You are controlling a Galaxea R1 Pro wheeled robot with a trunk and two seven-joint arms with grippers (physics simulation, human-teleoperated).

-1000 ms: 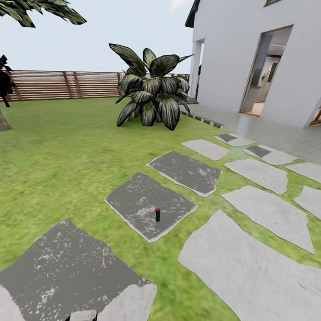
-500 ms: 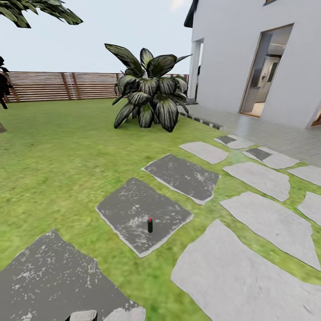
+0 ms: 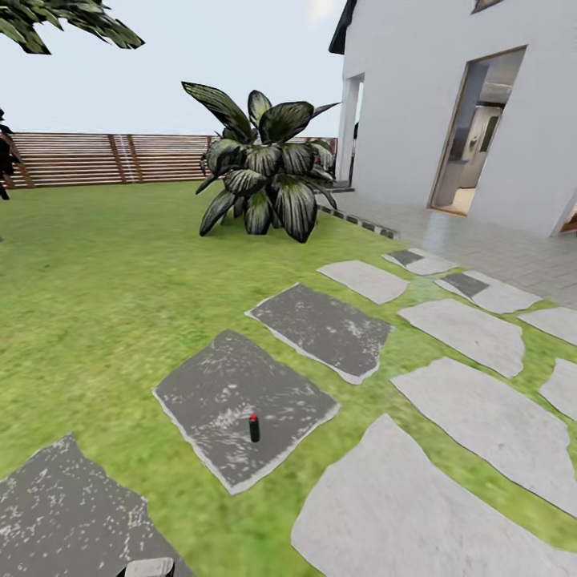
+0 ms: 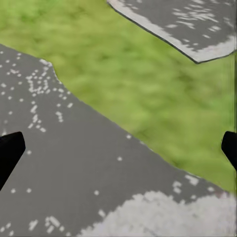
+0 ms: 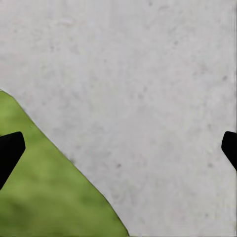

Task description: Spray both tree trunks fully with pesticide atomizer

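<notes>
Garden: green lawn [image 3: 104, 272] with grey stepping slabs, closed off at the back by a brown slatted fence [image 3: 120, 158].
Atomizer: I see the pesticide atomizer [image 3: 254, 428] upright on a dark grey slab [image 3: 240, 401], near that slab's front edge, red top up.
Nearby slabs: a second dark slab [image 3: 320, 328] lies beyond it; a pale slab [image 3: 393, 513] sits just to its right across a strip of grass.
Plant: a broad-leaved bush [image 3: 264, 172] stands well behind, by the white house [image 3: 449, 96].
Left pincer [image 4: 118, 148]: fingers spread wide over a speckled dark slab, holding nothing.
Right pincer [image 5: 118, 148]: fingers wide apart above a pale slab edge and grass, empty.
</notes>
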